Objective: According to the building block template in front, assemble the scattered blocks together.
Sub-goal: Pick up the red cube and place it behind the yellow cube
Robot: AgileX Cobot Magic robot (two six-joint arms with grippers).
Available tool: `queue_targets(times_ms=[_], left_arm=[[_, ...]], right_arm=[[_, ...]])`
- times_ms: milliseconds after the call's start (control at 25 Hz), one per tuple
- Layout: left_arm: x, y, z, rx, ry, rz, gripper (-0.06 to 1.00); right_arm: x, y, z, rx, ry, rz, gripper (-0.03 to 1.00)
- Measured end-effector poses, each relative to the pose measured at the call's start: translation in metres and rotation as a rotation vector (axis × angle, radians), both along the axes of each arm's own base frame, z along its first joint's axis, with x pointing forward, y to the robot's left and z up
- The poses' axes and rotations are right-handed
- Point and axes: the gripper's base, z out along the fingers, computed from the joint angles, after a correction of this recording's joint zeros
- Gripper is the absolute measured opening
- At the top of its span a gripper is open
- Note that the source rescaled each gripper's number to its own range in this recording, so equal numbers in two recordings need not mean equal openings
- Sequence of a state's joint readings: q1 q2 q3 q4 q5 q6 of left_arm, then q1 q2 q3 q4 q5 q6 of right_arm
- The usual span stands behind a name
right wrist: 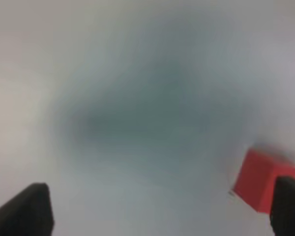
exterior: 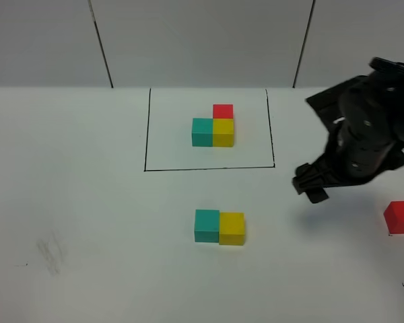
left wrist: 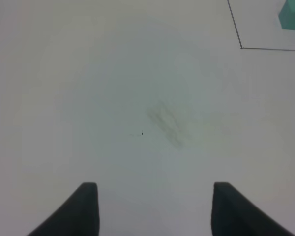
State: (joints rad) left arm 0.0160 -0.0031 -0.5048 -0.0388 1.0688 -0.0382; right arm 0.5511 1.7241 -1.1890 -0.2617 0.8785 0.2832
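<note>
the template [exterior: 214, 128] sits inside the drawn frame [exterior: 146, 134] at the far side of the bench [exterior: 87, 202]: teal on the left, yellow touching it on the right, red touching the far face of the yellow. nearer the camera, the loose teal cube [exterior: 207, 225] and yellow cube [exterior: 231, 228] already touch in that same order. the red cube [exterior: 400, 217] lies well apart, at the right edge of the bench, so fetching it looks like the step in hand.

the right arm [exterior: 363, 145] hangs above the bench between the frame and the red cube. the right jaws are spread wide and hold nothing. in the blurred right wrist view the red cube [right wrist: 258, 187] sits off to one side, just by one finger [right wrist: 287, 206], not between the two. the left jaws are also wide and empty, over bare bench with a faint smudge [left wrist: 167, 123], a corner of the frame in sight.

to do it well, i would first shift the right jaws sideways until the red cube is centred between them. turn the wrist so the pads meet two flat opposite faces, not the corners, then come down and close. carry it clear of the bench and lower it behind the yellow cube. slide it flush only at the end, gently, since a hard push would likely knock the pair askew.
</note>
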Motion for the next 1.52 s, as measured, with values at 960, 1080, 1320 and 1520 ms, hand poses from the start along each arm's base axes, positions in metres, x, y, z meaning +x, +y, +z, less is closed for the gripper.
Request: queue_targets(times_ms=[960, 1080, 1320, 1520], left_arm=[[0.0, 0.0, 0.0, 0.0, 0.0, 0.0, 0.16], [0.0, 0.0, 0.0, 0.0, 0.0, 0.0, 0.16], [0.0, 0.0, 0.0, 0.0, 0.0, 0.0, 0.16], [0.0, 0.0, 0.0, 0.0, 0.0, 0.0, 0.16]], right_arm=[[0.025, -0.092, -0.064, -0.028, 0.003, -0.287, 0.77], [0.026, -0.091, -0.075, -0.035, 0.026, -0.28, 0.76], [0.029, -0.096, -0.09, -0.044, 0.055, -0.286, 0.75], [0.031, -0.099, -0.093, -0.044, 0.057, -0.284, 0.61]])
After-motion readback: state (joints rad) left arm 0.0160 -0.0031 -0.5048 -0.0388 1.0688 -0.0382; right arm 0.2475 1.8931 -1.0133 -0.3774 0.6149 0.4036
